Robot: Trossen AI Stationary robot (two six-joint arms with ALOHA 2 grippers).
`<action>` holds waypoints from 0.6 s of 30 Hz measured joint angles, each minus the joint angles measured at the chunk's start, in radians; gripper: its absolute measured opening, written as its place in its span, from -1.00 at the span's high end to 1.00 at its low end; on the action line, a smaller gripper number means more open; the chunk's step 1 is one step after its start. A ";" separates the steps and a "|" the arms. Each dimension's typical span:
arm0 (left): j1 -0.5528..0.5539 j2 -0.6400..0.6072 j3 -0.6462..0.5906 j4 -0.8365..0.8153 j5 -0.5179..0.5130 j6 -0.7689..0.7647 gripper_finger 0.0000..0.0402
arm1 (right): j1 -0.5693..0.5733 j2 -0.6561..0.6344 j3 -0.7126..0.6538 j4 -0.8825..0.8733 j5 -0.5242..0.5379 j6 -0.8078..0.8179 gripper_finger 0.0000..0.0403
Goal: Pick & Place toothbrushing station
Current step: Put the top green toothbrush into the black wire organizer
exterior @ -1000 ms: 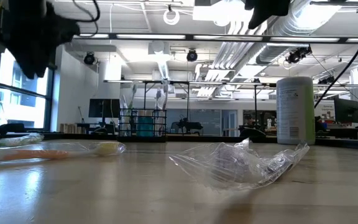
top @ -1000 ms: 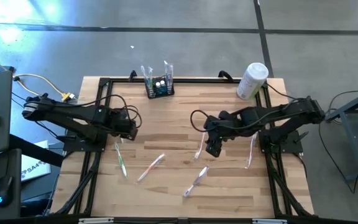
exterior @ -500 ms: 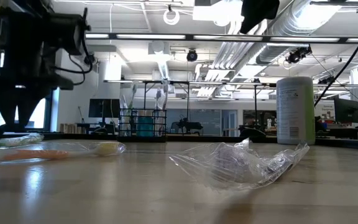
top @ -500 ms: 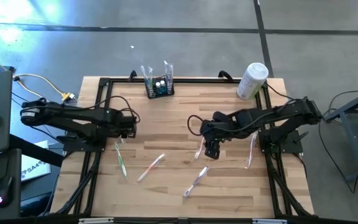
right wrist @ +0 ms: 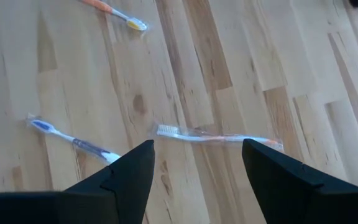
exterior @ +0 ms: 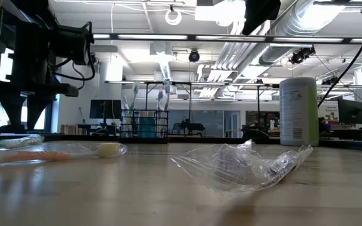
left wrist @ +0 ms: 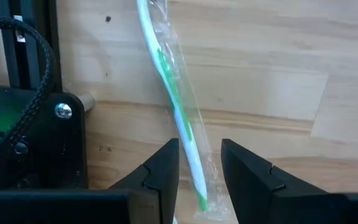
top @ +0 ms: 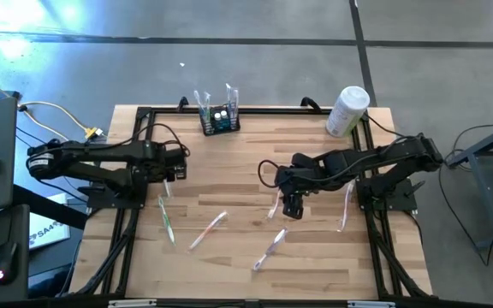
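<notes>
Dark fingers of the left gripper (left wrist: 197,171) stand narrowly apart, empty, over a wrapped green toothbrush (left wrist: 174,106) at the counter's (top: 229,188) left edge. Mid-counter, the right gripper (right wrist: 194,168) hovers spread wide over a wrapped orange-and-white toothbrush (right wrist: 213,136), holding nothing. Well apart from both, the toothbrushing station (top: 218,118) stands upright at the far edge, a white canister (top: 347,110) near the far right corner.

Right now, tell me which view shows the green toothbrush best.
The left wrist view: the wrapped green toothbrush fills it, lying between the left gripper's open fingers. The high view shows it small; the low and right wrist views don't clearly show it.
</notes>
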 joint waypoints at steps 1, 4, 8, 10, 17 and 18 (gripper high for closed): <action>0.007 0.000 0.000 0.000 0.000 0.001 0.42 | 0.000 0.000 0.000 -0.001 0.000 0.000 -0.17; 0.026 0.002 -0.010 0.012 0.001 0.013 0.42 | 0.000 0.000 0.000 -0.005 0.000 -0.004 -0.17; 0.055 0.003 -0.073 0.079 0.062 0.026 0.42 | 0.000 0.000 0.000 -0.005 0.000 -0.019 -0.17; 0.061 0.003 -0.115 0.119 0.089 0.019 0.42 | 0.000 0.000 0.000 -0.006 0.000 -0.023 -0.17; 0.064 0.001 -0.187 0.171 0.100 -0.032 0.42 | 0.000 0.000 0.000 -0.018 0.003 -0.026 -0.17; 0.064 0.001 -0.188 0.173 0.094 -0.031 0.42 | 0.000 0.000 0.000 -0.018 0.003 -0.027 -0.17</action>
